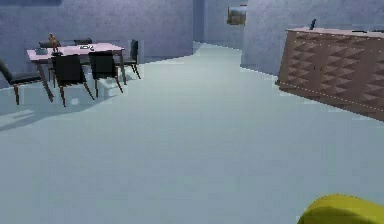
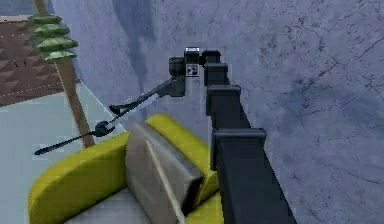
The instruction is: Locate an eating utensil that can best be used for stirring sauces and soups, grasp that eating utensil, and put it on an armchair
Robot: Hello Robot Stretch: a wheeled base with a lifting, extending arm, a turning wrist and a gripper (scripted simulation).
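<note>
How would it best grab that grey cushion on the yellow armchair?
Probably by the top edge of the grey cushion, coming down from above: it stands propped up on the yellow armchair, a thin slab whose upper edge is free.

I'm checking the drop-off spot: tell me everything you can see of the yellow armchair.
The armchair is upholstered in bright yellow-green, fabric-like material, with thick rounded armrests and a padded back. It stands upright close to the blue-grey wall. A flat grey-beige cushion leans on its seat. The robot's dark arm crosses in front of its right part in the arm side view. A rounded yellow corner shows at the forward view's bottom right.
</note>
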